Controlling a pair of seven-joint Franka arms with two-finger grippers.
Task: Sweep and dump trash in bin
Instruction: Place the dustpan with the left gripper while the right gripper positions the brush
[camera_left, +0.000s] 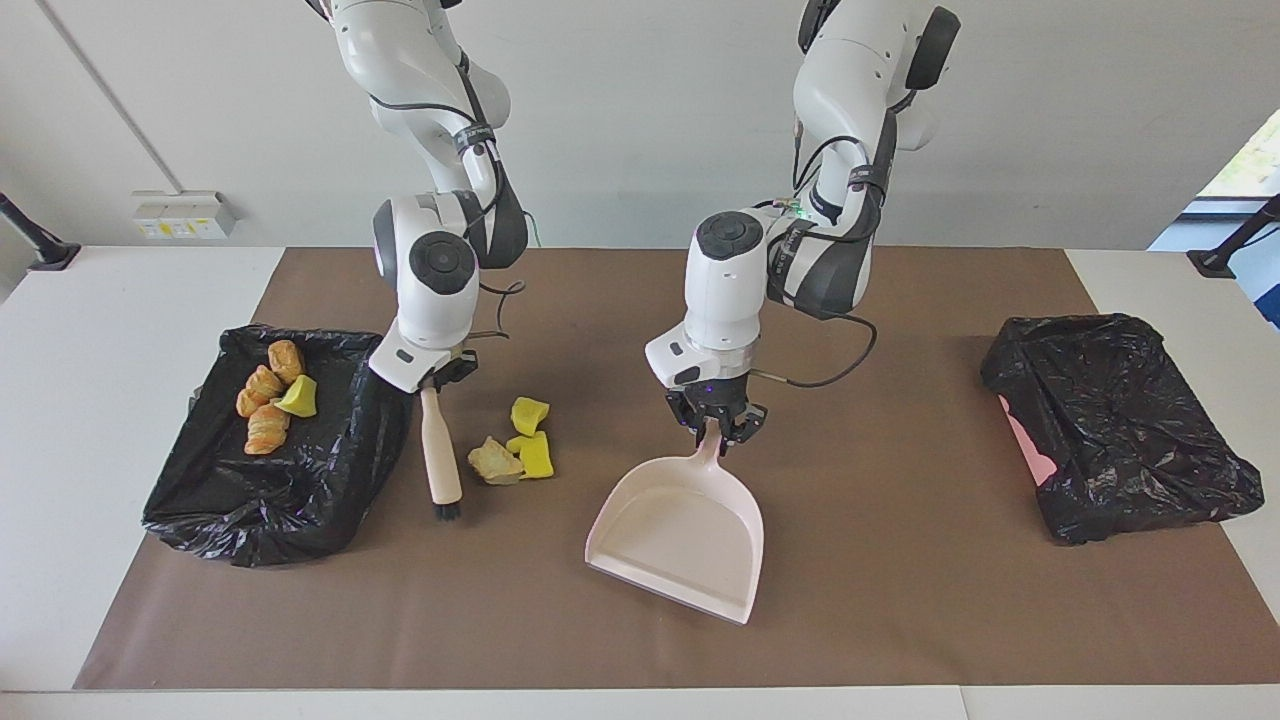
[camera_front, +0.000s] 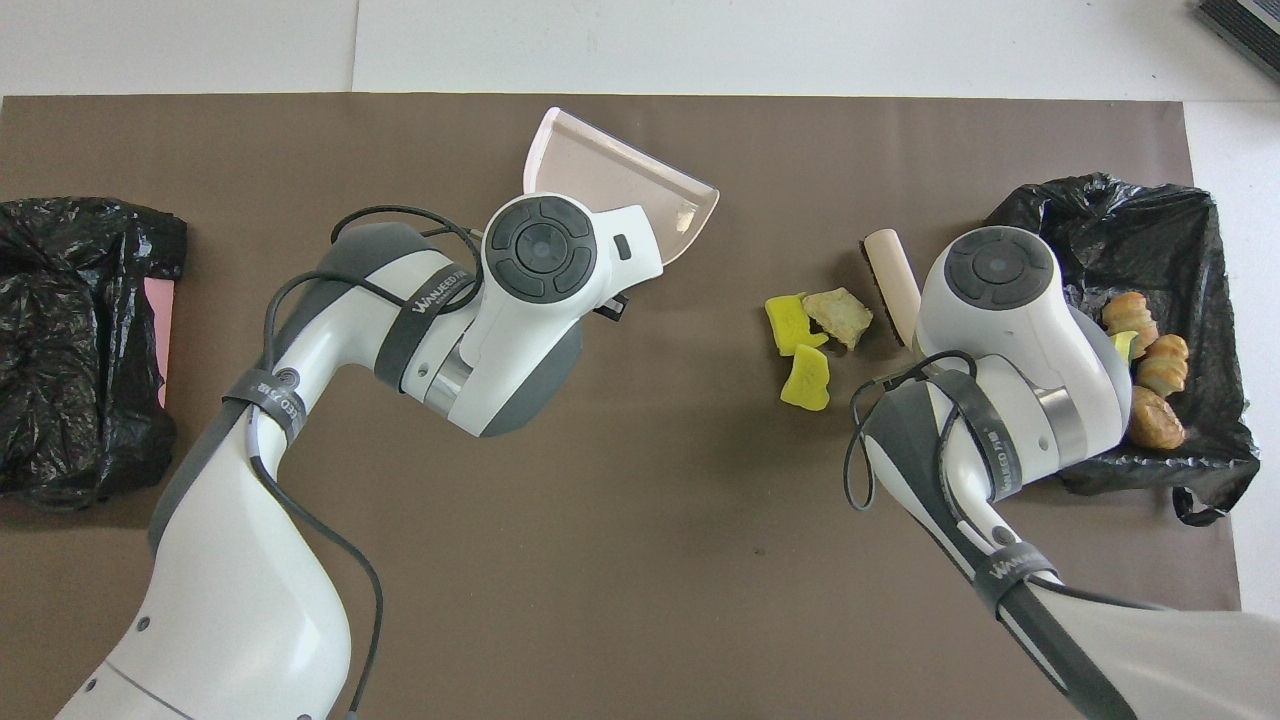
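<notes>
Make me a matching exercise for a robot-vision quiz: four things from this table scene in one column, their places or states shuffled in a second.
Things:
1. dustpan
2. brush
3. pastries
4. bread chunk

Places or states:
A. in the black-lined bin
B. on the brown mat, beside yellow sponge bits
C. held by the left gripper
D. held by the right gripper

Pairs: 1-C, 2-D, 3-A, 4-B
</notes>
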